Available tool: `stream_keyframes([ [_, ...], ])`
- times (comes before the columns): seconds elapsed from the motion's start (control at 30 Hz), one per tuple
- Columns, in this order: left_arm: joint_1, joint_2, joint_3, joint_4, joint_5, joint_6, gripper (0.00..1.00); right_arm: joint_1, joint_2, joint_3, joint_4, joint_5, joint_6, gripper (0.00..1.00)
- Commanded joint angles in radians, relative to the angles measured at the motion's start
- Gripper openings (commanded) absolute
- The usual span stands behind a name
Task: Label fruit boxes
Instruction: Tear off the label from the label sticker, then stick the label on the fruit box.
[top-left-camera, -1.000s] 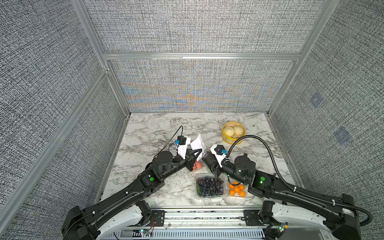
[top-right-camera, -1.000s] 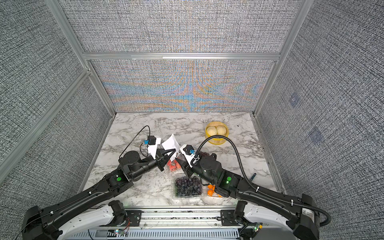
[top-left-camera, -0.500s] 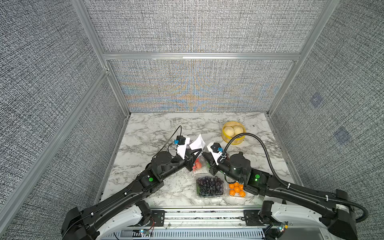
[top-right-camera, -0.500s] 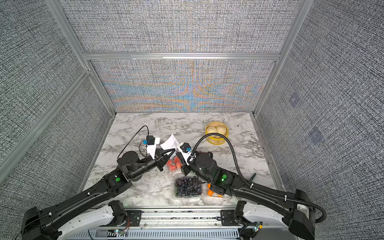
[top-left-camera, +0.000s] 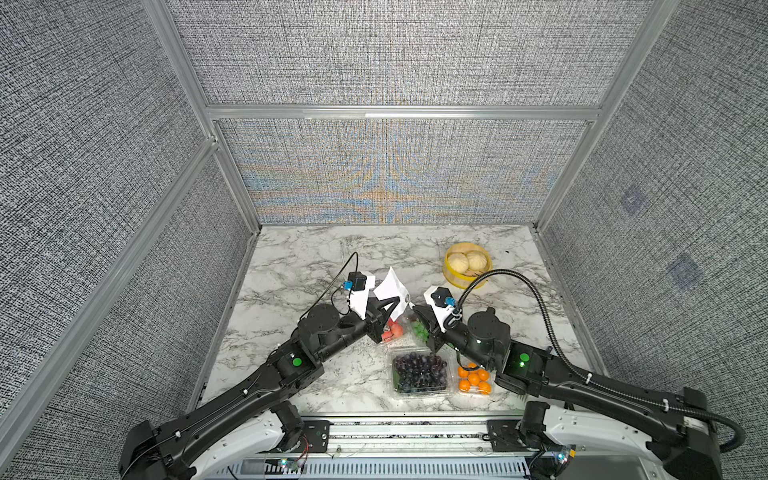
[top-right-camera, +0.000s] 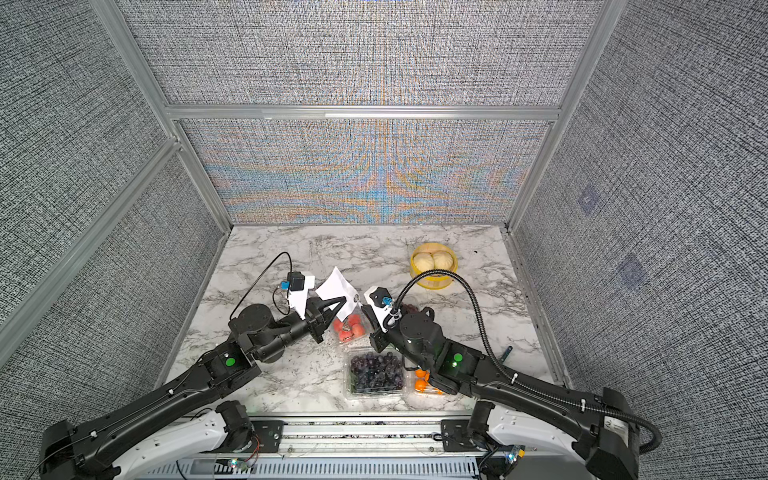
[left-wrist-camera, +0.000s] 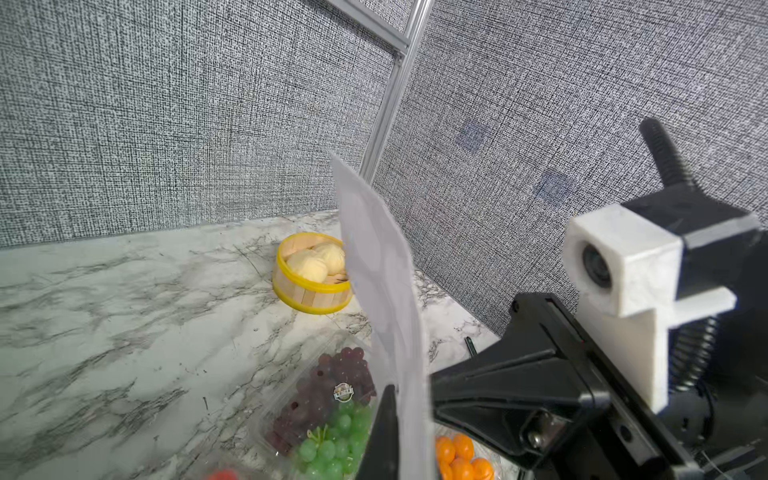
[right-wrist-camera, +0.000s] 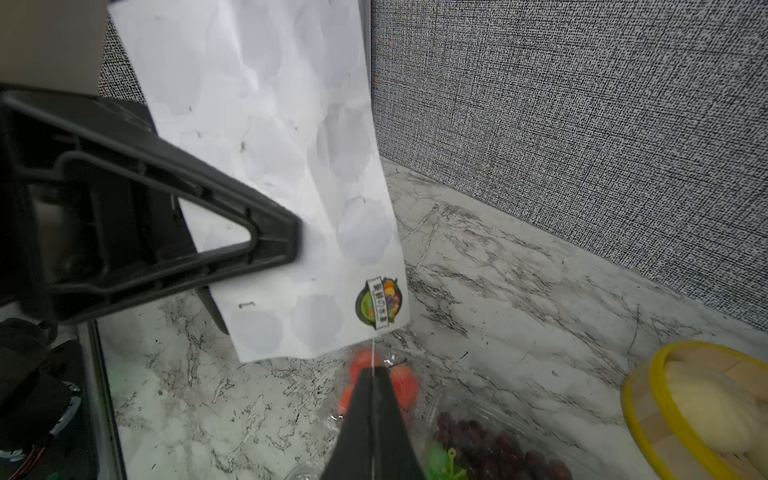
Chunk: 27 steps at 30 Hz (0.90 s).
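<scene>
**Label peel in hand**

Nearest are the dark-grape box (top-left-camera: 420, 371) and orange box (top-left-camera: 473, 378); behind them, the red-fruit box (top-left-camera: 392, 330) and mixed-grape box (left-wrist-camera: 324, 419). Above these, the left tool (top-left-camera: 395, 302) clamps the upright sticker sheet (top-left-camera: 390, 282). The right tool (right-wrist-camera: 374, 378) is closed just beside its printed sticker (right-wrist-camera: 380, 305), hold unconfirmed. Next, likely: peel clear, press onto a lid.

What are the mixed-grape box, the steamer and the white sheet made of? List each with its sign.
Mixed-grape box: thin clear glossy plastic; fruit shows through. Steamer: seemingly matte wood or bamboo slats, yellow bands unclear. White sheet: probably slick paper; it bends and creases.
</scene>
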Motion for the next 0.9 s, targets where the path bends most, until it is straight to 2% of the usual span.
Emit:
stream_keyframes([
  [0.0, 0.0, -0.018, -0.016, -0.033, -0.028, -0.012, 0.0, 0.0, -0.023, -0.003, -0.044, 0.026, 0.013, 0.0],
  [0.1, 0.001, -0.04, -0.034, -0.088, -0.024, -0.051, 0.0, -0.001, -0.031, 0.026, -0.144, 0.007, 0.024, 0.0],
  [0.23, 0.0, -0.058, -0.05, -0.257, -0.042, -0.145, 0.0, 0.001, -0.001, 0.081, -0.351, 0.015, 0.086, 0.0],
  [0.33, 0.0, -0.058, -0.076, -0.377, 0.007, -0.194, 0.0, 0.012, 0.021, 0.106, -0.528, 0.006, 0.155, 0.0],
  [0.43, 0.0, -0.067, -0.141, -0.39, 0.075, -0.233, 0.0, 0.054, 0.047, 0.135, -0.698, 0.044, 0.244, 0.0],
  [0.53, -0.001, -0.112, -0.215, -0.396, 0.081, -0.269, 0.0, 0.122, 0.085, 0.147, -0.775, 0.093, 0.314, 0.0],
  [0.67, -0.001, -0.147, -0.275, -0.461, 0.047, -0.281, 0.0, 0.193, 0.218, 0.19, -0.912, 0.164, 0.364, 0.0],
  [0.77, -0.001, -0.119, -0.291, -0.483, 0.048, -0.282, 0.0, 0.264, 0.308, 0.221, -0.949, 0.235, 0.362, 0.0],
  [0.87, -0.001, -0.049, -0.285, -0.479, 0.05, -0.277, 0.0, 0.281, 0.349, 0.225, -0.908, 0.234, 0.34, 0.0],
])
